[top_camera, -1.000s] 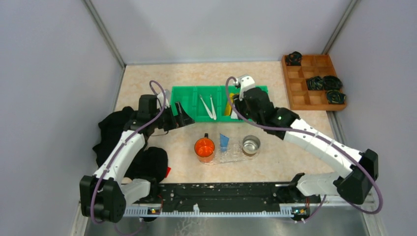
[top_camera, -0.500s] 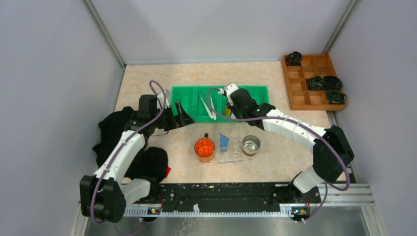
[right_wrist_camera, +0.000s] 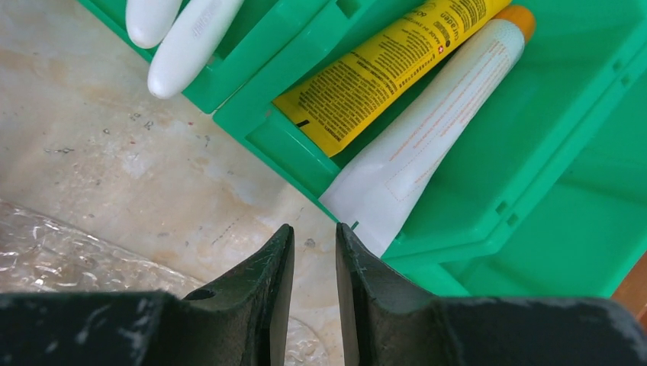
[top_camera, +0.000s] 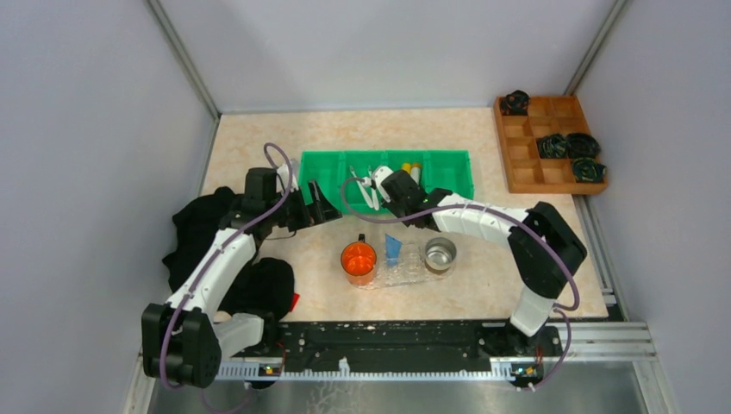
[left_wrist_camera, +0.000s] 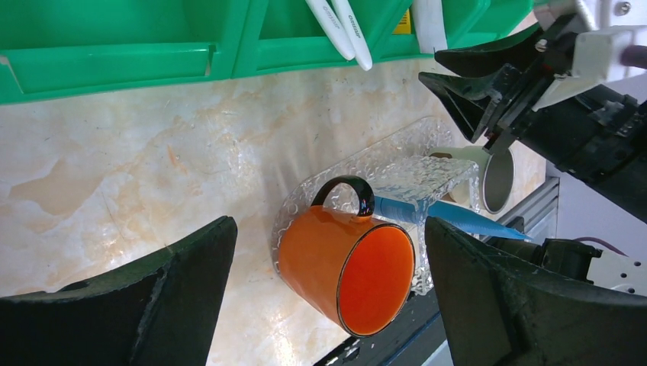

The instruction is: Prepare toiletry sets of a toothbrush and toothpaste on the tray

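Two white toothbrushes [top_camera: 364, 188] [right_wrist_camera: 183, 38] [left_wrist_camera: 339, 27] lie in the green bin [top_camera: 448, 164]. In the compartment to their right lie a yellow toothpaste [right_wrist_camera: 381, 69] and a white toothpaste [right_wrist_camera: 427, 130]. A blue toothpaste [top_camera: 393, 248] [left_wrist_camera: 458, 217] stands on the clear tray [top_camera: 405, 274] [left_wrist_camera: 397, 164], between an orange mug [top_camera: 359, 259] [left_wrist_camera: 343, 263] and a steel cup [top_camera: 440, 254]. My right gripper [right_wrist_camera: 314, 232] [top_camera: 412, 214] hangs over the table just in front of the bin. Its jaws are a narrow gap apart and empty. My left gripper [left_wrist_camera: 328, 229] [top_camera: 321, 203] is wide open, left of the tray, holding nothing.
A brown wooden compartmented box [top_camera: 552, 142] with black bundles sits at the back right. A black cloth [top_camera: 207, 250] lies under my left arm at the left edge. Grey walls enclose the table on three sides.
My right arm has swung left along the bin and come down to its front edge, and its jaws have narrowed. The left arm has not moved.
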Robot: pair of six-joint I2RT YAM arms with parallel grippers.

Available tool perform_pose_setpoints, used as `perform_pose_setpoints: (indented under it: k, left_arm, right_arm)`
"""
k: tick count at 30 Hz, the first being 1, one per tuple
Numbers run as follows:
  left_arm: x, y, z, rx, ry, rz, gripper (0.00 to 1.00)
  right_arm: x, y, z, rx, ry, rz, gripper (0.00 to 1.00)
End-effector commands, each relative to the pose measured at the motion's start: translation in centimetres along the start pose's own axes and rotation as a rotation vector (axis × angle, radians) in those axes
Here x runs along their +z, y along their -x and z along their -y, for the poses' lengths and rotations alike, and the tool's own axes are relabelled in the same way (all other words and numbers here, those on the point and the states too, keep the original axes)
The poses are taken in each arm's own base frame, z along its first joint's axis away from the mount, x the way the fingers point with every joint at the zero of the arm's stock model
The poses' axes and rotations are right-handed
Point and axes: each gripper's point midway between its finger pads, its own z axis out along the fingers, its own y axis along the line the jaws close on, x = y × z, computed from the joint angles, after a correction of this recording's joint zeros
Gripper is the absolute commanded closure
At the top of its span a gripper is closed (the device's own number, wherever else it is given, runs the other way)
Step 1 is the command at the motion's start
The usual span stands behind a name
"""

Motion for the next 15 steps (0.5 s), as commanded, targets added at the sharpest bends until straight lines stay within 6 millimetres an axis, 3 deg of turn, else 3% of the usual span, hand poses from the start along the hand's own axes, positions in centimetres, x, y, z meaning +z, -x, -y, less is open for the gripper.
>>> perform_pose_setpoints:
  k: [1, 15]
  left_arm:
    - [0.3, 0.1, 0.1, 0.024, -0.013, 0.002, 0.01]
    - [0.3, 0.1, -0.1, 0.024, -0.008, 0.001, 0.01]
  right_arm:
    - [0.0, 2.6, 0.8, 0.012, -0.041, 0.059, 0.74]
    - [1.9, 2.2, 2.5, 0.013, -0.155, 0.036, 0.74]
